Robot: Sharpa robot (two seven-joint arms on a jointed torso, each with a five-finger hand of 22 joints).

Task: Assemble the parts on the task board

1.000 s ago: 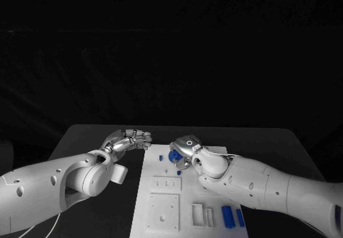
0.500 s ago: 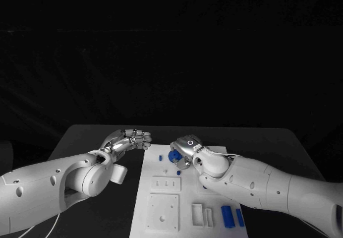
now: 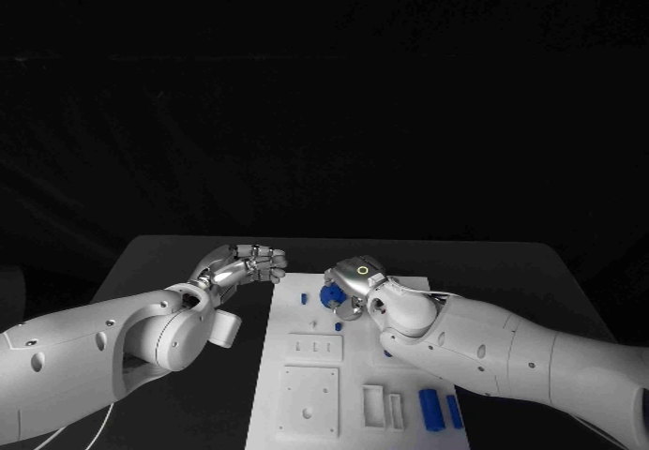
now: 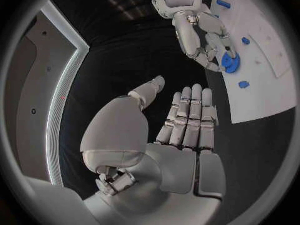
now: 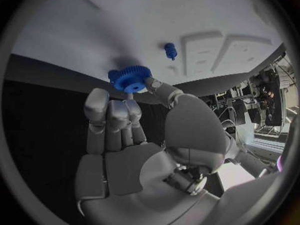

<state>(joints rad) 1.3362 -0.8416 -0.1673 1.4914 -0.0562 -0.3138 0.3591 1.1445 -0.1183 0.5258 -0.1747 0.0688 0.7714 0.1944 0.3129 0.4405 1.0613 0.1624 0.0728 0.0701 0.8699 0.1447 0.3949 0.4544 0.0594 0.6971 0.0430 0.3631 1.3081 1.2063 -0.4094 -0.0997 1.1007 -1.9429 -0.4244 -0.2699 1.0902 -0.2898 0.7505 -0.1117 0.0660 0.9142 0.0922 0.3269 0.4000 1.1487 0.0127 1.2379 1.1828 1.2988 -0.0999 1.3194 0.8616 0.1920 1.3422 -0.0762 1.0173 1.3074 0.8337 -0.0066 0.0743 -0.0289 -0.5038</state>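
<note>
Dim, black surroundings (wrist views bend at edges).

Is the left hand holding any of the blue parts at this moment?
No: the left hand lies with its fingers straight and nothing in its palm, above bare black table, while the right hand holds the blue gear.

Black table (image 3: 189, 258) — dark backdrop behind, black drape, dim light

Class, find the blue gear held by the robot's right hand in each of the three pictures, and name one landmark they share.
Head view: blue gear near the task board's far end, at the right hand.
Left wrist view: blue gear at the right hand's fingertips, over the board near its edge.
Right wrist view: blue gear at the fingertips, over the board's edge.
Shared landmark: the white task board.
</note>
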